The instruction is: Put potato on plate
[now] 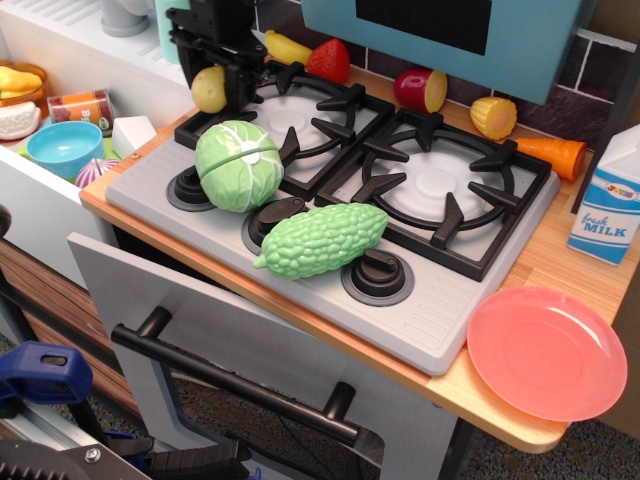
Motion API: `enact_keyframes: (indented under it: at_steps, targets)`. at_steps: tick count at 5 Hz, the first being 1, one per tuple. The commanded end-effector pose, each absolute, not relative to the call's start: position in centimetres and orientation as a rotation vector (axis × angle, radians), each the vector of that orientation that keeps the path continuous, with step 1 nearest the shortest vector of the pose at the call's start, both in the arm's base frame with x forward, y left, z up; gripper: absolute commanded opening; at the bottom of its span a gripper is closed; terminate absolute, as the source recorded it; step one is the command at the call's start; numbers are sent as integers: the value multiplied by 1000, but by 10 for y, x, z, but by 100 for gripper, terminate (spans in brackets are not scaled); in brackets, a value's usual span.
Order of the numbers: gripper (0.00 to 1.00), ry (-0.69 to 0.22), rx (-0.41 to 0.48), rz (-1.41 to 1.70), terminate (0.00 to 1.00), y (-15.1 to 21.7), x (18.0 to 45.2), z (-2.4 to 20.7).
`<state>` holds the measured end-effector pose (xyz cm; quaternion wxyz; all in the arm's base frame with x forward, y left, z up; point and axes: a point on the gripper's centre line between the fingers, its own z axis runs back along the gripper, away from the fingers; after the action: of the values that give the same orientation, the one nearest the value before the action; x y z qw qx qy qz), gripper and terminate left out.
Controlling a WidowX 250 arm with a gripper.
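The potato (207, 90) is a small yellow-tan egg shape at the back left corner of the toy stove, beside the left burner grate. My gripper (217, 78) is lowered over it with its jaws apart. One black finger (242, 78) covers the potato's right side, and the other is behind its left side. I cannot see firm contact. The salmon-pink plate (547, 352) lies empty on the wooden counter at the front right, far from the gripper.
A green cabbage (238, 165) and a bumpy green gourd (322, 239) lie on the stove front. A banana (288, 48), strawberry (328, 60), corn chunk (493, 116), carrot (552, 155) and milk carton (610, 200) line the back and right. A blue bowl (64, 148) sits left.
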<state>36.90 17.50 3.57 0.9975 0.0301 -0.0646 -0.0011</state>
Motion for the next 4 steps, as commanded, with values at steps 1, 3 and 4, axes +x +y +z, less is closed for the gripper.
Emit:
enact_keyframes:
  at_steps: [1,3,4]
  targets:
    - [0,-154,78,5,0,176,373,54]
    - [0,-136,270,-46,0,143,377,142]
    - [0,-147,263,-47,0,96,364,187]
